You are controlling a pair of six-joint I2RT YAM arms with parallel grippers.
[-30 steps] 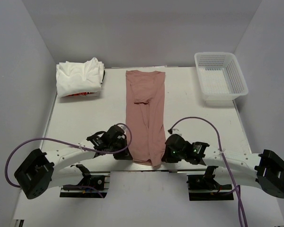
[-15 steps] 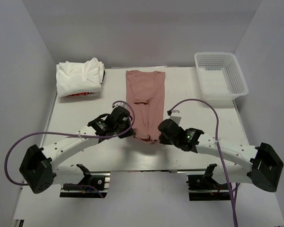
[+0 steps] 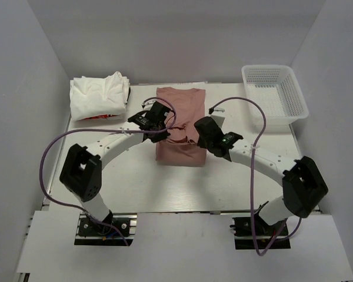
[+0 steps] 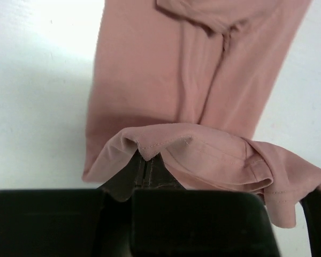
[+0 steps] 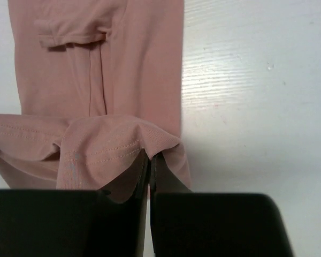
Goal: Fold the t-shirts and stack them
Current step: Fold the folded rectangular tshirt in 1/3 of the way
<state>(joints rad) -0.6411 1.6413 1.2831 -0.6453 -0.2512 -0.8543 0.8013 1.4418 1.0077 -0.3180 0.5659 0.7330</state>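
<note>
The dusty pink t-shirt (image 3: pixel 180 106) lies as a long strip down the table's middle, its near end lifted and carried back over itself. My left gripper (image 3: pixel 165 124) is shut on the hem's left corner (image 4: pixel 144 150). My right gripper (image 3: pixel 199 134) is shut on the hem's right corner (image 5: pixel 150 144). Both hold the hem a little above the shirt's mid part. The rest of the pink shirt (image 4: pixel 182 64) (image 5: pixel 96 59) lies flat beyond the jaws. White t-shirts (image 3: pixel 99 96), one with red print, are piled at the back left.
A white plastic mesh basket (image 3: pixel 275 94) stands at the back right. The white table (image 3: pixel 106 176) has grey walls on three sides. Purple cables loop from both arms over the table.
Both grippers have moved from the near edge towards the back, carrying the pink shirt's hem with them. The strip is now doubled over about half its length.
</note>
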